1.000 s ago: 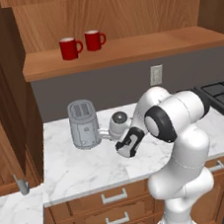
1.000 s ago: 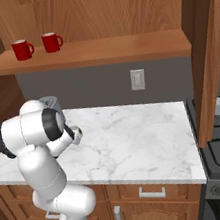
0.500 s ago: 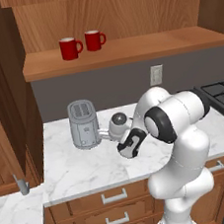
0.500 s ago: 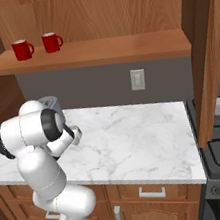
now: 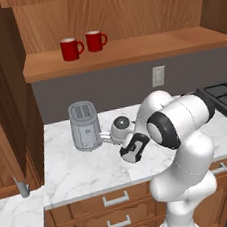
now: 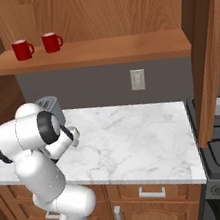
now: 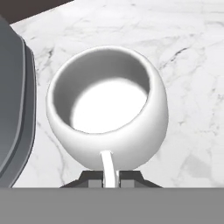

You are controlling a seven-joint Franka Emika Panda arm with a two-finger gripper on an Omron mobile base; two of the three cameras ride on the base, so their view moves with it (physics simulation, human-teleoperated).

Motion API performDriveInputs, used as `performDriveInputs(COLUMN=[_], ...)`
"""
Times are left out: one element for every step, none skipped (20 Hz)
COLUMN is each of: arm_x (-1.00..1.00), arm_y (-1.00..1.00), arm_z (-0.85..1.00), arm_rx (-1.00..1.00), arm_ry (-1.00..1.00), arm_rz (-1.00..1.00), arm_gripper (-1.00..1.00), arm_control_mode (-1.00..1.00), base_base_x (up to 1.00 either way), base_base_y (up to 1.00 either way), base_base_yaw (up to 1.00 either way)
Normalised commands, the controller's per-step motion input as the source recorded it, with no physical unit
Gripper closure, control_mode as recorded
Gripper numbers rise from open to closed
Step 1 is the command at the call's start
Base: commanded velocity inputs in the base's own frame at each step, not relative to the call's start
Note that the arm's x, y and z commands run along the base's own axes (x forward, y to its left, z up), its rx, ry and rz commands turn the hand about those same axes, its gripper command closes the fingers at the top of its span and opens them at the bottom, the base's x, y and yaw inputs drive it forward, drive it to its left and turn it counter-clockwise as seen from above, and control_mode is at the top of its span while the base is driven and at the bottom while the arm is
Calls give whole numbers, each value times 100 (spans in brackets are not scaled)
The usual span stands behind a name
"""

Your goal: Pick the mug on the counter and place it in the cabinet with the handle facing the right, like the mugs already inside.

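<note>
The mug [image 7: 107,113] is a squat, rounded white bowl shape with a thick smooth glazed rim and an empty, brightly lit inside. In the hand view it stands upright on the counter [image 7: 192,65], directly ahead of the hand [image 7: 111,180], its mouth open toward the camera. Its handle [image 7: 109,168], a thin white loop seen edge-on, points straight back at the hand and runs down between the two dark finger tips. The tips sit close on either side of that loop, only a narrow gap apart; whether they actually press on it cannot be told.

The counter is white marble with soft grey veins, polished and flat, with a thick pale edge. Just beside the mug, to the left in the hand view, rises the curved grey side of a toaster [image 5: 84,125], a brushed metal box with rounded corners and two slots on top.

In the left base view the mug [image 5: 121,125] is hidden behind the hand [image 5: 131,148] and wrist.

Above and beyond the hand, the cabinet [image 5: 123,51] is brown wood grain with a thick shelf board; on the shelf stand two red mugs [image 5: 82,44], side by side, handles to the right.
</note>
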Motion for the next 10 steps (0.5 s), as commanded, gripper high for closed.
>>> performDriveInputs(arm_x=[-8, -7, -13, -15, -19, -24, -26, -24, -24, -21], arm_y=[0, 0, 0, 0, 0, 0, 0, 0, 0, 0], arm_z=[1, 3, 6, 9, 10, 14, 18, 19, 21, 28], arm_rx=[0, 0, 0, 0, 0, 0, 0, 0, 0, 0], arm_ry=[0, 0, 0, 0, 0, -1, -2, -3, -3, -4], arm_rz=[0, 0, 0, 0, 0, 0, 0, 0, 0, 0], arm_gripper=[100, 100, 100, 100, 100, 100, 100, 100, 100, 100], arm_control_mode=[-100, -100, -100, -100, -100, -100, -100, -100, -100, -100], base_base_x=[0, 0, 0, 0, 0, 0, 0, 0, 0, 0], base_base_y=[0, 0, 0, 0, 0, 0, 0, 0, 0, 0], base_base_yaw=[0, 0, 0, 0, 0, 0, 0, 0, 0, 0])
